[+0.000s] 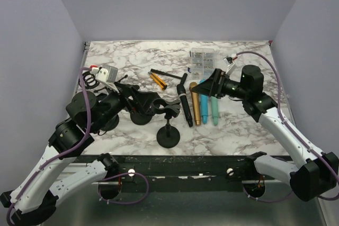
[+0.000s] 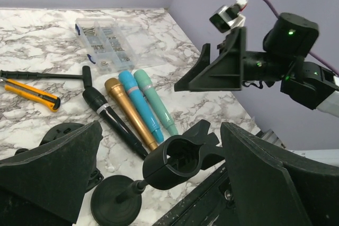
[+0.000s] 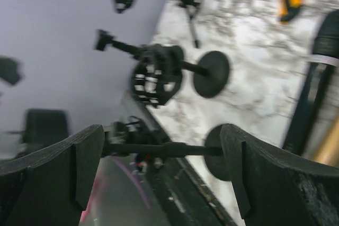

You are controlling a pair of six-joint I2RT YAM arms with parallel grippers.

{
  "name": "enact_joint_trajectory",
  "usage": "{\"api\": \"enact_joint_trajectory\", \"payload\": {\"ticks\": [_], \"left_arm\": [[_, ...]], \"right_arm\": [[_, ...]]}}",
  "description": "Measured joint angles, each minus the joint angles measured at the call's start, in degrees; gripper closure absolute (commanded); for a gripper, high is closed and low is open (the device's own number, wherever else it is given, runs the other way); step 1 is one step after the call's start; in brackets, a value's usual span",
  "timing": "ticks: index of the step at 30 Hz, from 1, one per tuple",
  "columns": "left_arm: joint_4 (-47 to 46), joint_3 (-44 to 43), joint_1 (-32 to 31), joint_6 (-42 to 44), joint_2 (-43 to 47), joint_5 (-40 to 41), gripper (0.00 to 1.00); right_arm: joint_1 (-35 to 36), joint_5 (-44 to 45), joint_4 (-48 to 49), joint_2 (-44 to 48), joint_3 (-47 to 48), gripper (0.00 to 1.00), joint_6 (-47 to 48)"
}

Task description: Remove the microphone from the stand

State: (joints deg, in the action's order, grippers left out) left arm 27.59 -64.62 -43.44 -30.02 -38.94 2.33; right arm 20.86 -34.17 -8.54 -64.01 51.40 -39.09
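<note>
A black microphone stand (image 1: 168, 135) stands near the table's front edge, and its clip (image 2: 183, 162) is empty. Four microphones lie side by side on the table: black (image 1: 185, 105), gold (image 1: 195, 105), blue (image 1: 204, 107) and teal (image 1: 214, 108). They also show in the left wrist view, the black one (image 2: 114, 120) nearest. My left gripper (image 1: 159, 105) is open and empty, its jaws either side of the clip in the left wrist view (image 2: 164, 175). My right gripper (image 1: 205, 87) is open and empty, raised above the microphones' far ends; its wrist view (image 3: 161, 168) is blurred.
Two more black stands (image 1: 140, 117) (image 1: 108, 123) stand under my left arm. An orange box cutter (image 1: 158, 80), a thin black tool (image 1: 164, 73) and a clear parts box (image 1: 201, 61) lie further back. A black coiled cable (image 1: 105, 72) is at the left.
</note>
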Motion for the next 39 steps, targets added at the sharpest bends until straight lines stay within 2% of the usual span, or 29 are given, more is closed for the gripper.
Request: {"api": "enact_joint_trajectory", "payload": {"ticks": [4,7,18,21,27,33,39], "left_arm": [[0.02,1.2,0.0,-0.02,0.04,0.0,0.08],[0.07,2.16,0.0,-0.11,0.04,-0.33,0.13],[0.96,5.53,0.22,-0.2,0.15,-2.45,0.31],[1.09,6.16,0.22,-0.22,0.26,-2.58,0.35],[0.46,7.39,0.22,-0.5,0.59,-2.95,0.46],[-0.74,8.17,0.22,-0.63,1.01,-3.52,0.56],[-2.67,9.18,0.26,-0.63,1.16,-4.81,0.62]], "right_arm": [[0.33,-8.41,11.13,3.06,-1.2,0.0,-8.66],[1.81,-11.58,15.19,3.67,-0.15,0.0,-11.34],[14.56,-12.13,16.06,-1.44,4.11,0.03,-10.97],[16.11,-11.56,15.54,-2.89,4.52,0.11,-10.14],[17.51,-10.43,15.28,-6.03,5.35,0.11,-9.31],[19.54,-9.31,14.88,-7.54,6.49,0.31,-8.46],[20.06,-7.78,13.99,-7.5,7.52,0.4,-6.23]]}}
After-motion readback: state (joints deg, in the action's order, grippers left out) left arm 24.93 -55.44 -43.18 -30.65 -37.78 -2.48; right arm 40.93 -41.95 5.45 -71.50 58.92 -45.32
